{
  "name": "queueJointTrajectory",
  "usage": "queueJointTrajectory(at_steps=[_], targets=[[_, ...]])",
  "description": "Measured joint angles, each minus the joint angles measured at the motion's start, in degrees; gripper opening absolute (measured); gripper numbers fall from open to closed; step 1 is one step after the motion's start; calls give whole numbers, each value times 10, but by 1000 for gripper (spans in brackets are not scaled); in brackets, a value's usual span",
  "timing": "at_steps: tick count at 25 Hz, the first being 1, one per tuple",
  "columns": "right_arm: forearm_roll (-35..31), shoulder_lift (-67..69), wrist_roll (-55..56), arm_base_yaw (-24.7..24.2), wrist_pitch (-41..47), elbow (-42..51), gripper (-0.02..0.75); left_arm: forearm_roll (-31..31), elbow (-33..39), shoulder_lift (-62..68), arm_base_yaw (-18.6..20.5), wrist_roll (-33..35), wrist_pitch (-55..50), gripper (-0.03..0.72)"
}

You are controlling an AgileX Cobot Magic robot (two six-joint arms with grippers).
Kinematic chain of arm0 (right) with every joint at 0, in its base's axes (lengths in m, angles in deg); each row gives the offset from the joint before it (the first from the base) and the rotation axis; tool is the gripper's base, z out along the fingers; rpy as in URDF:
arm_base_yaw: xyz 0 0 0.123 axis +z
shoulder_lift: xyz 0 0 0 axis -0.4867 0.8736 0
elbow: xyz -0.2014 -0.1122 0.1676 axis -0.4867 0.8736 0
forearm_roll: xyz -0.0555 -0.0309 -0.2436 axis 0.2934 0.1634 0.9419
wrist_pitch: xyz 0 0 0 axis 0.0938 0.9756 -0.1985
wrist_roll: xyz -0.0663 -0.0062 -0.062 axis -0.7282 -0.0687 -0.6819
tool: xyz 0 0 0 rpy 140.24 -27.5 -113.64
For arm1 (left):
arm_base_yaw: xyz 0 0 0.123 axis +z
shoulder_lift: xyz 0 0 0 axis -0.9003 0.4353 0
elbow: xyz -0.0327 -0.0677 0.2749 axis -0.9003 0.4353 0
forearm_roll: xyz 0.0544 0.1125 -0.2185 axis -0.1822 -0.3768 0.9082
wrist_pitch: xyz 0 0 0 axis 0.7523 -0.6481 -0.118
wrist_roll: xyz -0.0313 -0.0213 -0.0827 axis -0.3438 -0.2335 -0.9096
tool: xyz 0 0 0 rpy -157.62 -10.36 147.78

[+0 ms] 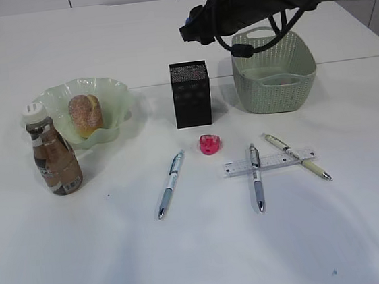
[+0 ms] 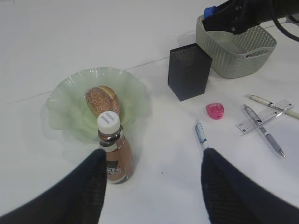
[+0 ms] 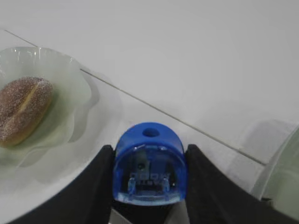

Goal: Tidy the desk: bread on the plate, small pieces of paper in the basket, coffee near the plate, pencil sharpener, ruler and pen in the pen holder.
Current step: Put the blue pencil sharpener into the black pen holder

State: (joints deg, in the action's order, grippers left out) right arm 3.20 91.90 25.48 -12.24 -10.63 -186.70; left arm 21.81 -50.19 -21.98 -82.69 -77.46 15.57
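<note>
My right gripper (image 3: 149, 150) is shut on a blue pencil sharpener (image 3: 149, 163), held high in the air (image 1: 187, 25) behind the black mesh pen holder (image 1: 190, 93). My left gripper (image 2: 154, 161) hangs open, with the coffee bottle (image 2: 114, 149) standing beside its left finger, apart from it. The bread (image 1: 85, 114) lies in the wavy green plate (image 1: 114, 99), and the coffee (image 1: 54, 153) stands right in front of it. A pink pencil sharpener (image 1: 210, 144), the ruler (image 1: 270, 163) and three pens (image 1: 171, 183) (image 1: 256, 175) (image 1: 297, 156) lie on the desk (image 1: 201, 249). Small pieces of paper are not clearly visible.
The sage-green basket (image 1: 274, 72) stands right of the pen holder, under my right arm; its contents are unclear. One pen lies across the ruler and another touches its right end. A seam crosses the desk behind the plate.
</note>
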Motion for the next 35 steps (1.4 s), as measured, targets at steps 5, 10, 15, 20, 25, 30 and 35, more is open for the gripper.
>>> queueJointTrajectory(at_steps=[5, 10, 15, 20, 25, 30, 35], targets=[[-5, 19, -16, 16, -54, 0, 342, -1, 0, 0, 0, 0, 0, 448], [-7, 32, -20, 20, -98, 0, 342, -1, 0, 0, 0, 0, 0, 448], [-10, 58, -21, 20, -108, -5, 342, -2, 0, 0, 0, 0, 0, 448], [-16, 68, -22, 20, -109, -5, 342, -8, 0, 0, 0, 0, 0, 448], [-17, 70, -22, 20, -119, -6, 342, -10, 0, 0, 0, 0, 0, 448], [-36, 92, -22, 20, -125, -8, 342, -13, 0, 0, 0, 0, 0, 448], [-40, 97, -22, 20, -129, -8, 342, -15, 0, 0, 0, 0, 0, 448]])
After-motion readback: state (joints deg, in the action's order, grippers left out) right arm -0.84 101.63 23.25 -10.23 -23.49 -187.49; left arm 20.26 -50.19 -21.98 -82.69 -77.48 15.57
